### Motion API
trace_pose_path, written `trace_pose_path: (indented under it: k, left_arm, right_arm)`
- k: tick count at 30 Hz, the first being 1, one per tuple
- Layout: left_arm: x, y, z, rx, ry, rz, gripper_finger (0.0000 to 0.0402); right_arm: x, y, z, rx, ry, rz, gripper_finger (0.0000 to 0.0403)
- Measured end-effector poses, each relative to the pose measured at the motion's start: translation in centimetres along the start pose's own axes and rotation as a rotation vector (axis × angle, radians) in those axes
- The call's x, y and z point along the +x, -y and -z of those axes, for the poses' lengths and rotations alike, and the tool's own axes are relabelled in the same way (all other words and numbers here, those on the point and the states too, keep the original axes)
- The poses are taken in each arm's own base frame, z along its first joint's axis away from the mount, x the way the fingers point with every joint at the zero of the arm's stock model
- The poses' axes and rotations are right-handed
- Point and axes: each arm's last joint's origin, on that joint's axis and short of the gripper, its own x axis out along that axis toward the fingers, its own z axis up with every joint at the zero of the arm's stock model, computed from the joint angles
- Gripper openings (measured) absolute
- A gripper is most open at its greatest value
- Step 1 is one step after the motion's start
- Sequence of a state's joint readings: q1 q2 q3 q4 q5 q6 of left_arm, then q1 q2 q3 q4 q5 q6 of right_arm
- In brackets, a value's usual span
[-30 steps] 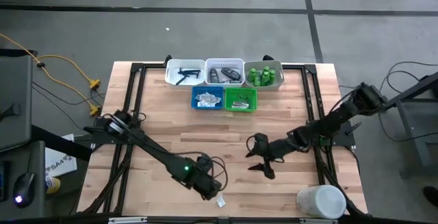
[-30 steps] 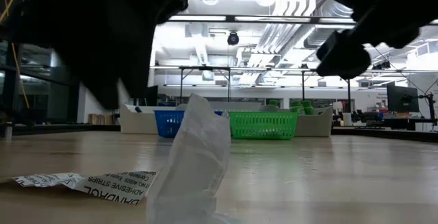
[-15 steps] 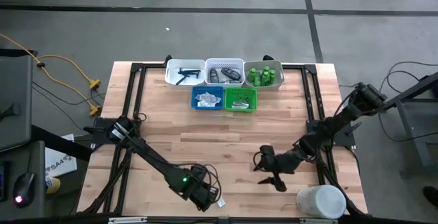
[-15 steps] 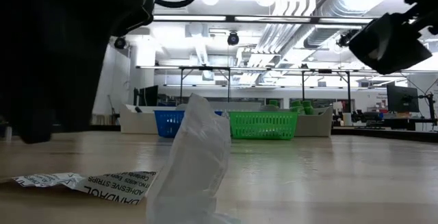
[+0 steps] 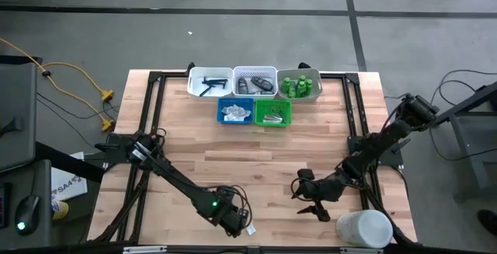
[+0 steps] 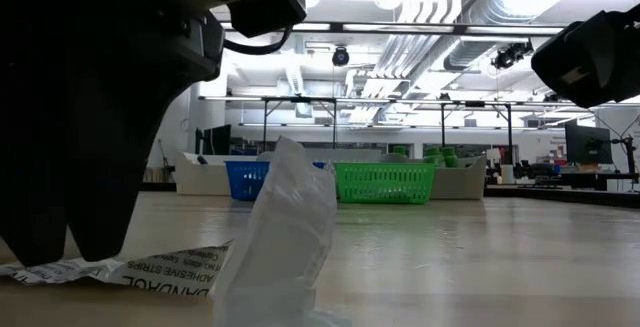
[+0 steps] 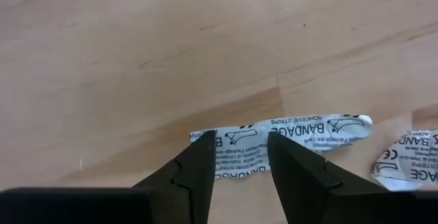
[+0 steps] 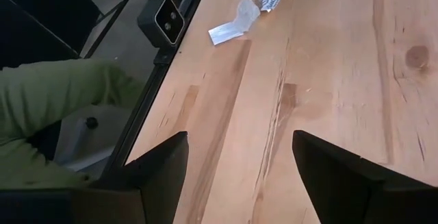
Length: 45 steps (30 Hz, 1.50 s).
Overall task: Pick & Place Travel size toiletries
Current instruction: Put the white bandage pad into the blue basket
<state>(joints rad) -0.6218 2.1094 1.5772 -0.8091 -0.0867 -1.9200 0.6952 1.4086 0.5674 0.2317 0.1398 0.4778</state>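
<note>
My left gripper (image 5: 235,227) is low at the table's near edge, open, pointing down. Its two fingertips (image 7: 239,138) straddle a flat white printed packet (image 7: 311,131) that lies on the wood, also seen under the dark fingers in the low view (image 6: 150,267). A second packet (image 7: 410,157) stands up on its edge beside it. My right gripper (image 5: 317,209) hangs part open above bare wood near the large white container (image 5: 363,228). Other toiletries sit in the far trays. My left gripper comes at the printed packet from above, one fingertip (image 7: 205,148) near its end (image 7: 226,157) and the other (image 7: 277,142) farther along it. The packet lies flat on the table. I cannot tell whether the fingertips touch it.
Five trays stand at the far edge: three white (image 5: 255,81), one blue (image 5: 234,110), one green (image 5: 272,112). The white container stands at the near right corner. A black frame rail (image 8: 164,80) edges the table, and a person's green sleeve (image 8: 48,101) shows beyond it. Bare wood fills the middle.
My left gripper has moved toward the table's near edge and come down over the printed packet. My right gripper has travelled toward the near right, closer to the white container. The packets have stayed put.
</note>
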Motion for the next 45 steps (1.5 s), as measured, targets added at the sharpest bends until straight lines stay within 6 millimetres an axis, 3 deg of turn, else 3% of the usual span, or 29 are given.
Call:
trace_pose_path:
  k: [6, 15, 27, 31, 39, 45]
  left_arm:
    - [0.6, -0.2, 0.1, 0.001, -0.029, -0.043, 0.0135]
    - [3.6, -0.9, 0.5, 0.001, -0.115, -0.164, 0.0135]
    - [3.7, -1.4, 0.4, -0.001, -0.112, -0.214, 0.0134]
    - [3.7, -1.4, 0.4, -0.001, -0.112, -0.221, 0.0108]
    - [3.7, -1.4, 0.4, 0.014, -0.116, -0.220, 0.0010]
    - [3.0, -1.3, 0.0, 0.147, -0.043, -0.176, 0.0003]
  right_arm:
    - [0.0, 0.0, 0.0, 0.001, 0.002, 0.000, 0.0256]
    - [0.0, 0.0, 0.0, 0.016, 0.003, -0.001, 0.0256]
    - [0.0, 0.0, 0.0, 0.024, 0.003, -0.001, 0.0256]
    - [0.0, 0.0, 0.0, 0.028, 0.003, -0.001, 0.0256]
    - [0.0, 0.0, 0.0, 0.028, 0.003, -0.001, 0.0256]
    - [0.0, 0.0, 0.0, 0.027, 0.002, -0.001, 0.0256]
